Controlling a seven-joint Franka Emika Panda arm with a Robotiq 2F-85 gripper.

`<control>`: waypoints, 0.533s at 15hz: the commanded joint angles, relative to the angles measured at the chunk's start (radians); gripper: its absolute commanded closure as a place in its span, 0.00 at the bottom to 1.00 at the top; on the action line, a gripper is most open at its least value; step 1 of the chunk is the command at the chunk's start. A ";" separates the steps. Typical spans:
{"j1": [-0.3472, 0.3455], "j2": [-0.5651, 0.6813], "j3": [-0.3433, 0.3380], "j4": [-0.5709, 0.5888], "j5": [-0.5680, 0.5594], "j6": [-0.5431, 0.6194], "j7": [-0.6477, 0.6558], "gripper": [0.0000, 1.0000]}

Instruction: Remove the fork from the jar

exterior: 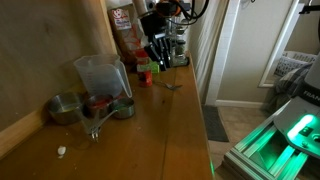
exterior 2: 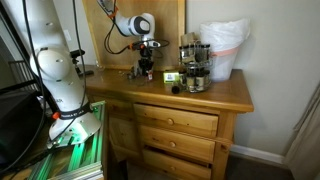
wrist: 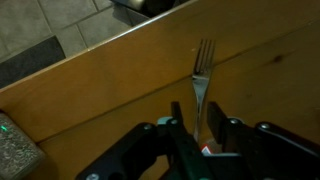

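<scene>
The silver fork [wrist: 203, 70] lies flat on the wooden tabletop, tines toward the table edge; in an exterior view it shows as a small glint [exterior: 172, 86]. My gripper [wrist: 198, 125] hangs above its handle, which I see between the two black fingers with a small gap on each side. The fingers stand apart and hold nothing. In both exterior views the gripper [exterior: 158, 58] [exterior 2: 147, 68] is over the back of the table. The clear plastic jar [exterior: 100, 75] stands upright well away from the gripper, with no fork in it.
Metal measuring cups [exterior: 66, 108] lie in front of the jar. A red-capped bottle with a red label [exterior: 144, 72] stands next to the gripper, with a large bottle [exterior: 122, 25] behind. Glass shakers [exterior 2: 193, 68] and a white bag [exterior 2: 225, 45] stand further along. The table edge [wrist: 90, 60] is close.
</scene>
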 commanded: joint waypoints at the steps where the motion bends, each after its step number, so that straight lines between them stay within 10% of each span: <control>1: 0.025 -0.014 -0.015 0.019 -0.024 -0.029 0.039 0.35; 8: 0.044 -0.270 0.008 -0.121 -0.038 0.010 0.235 0.00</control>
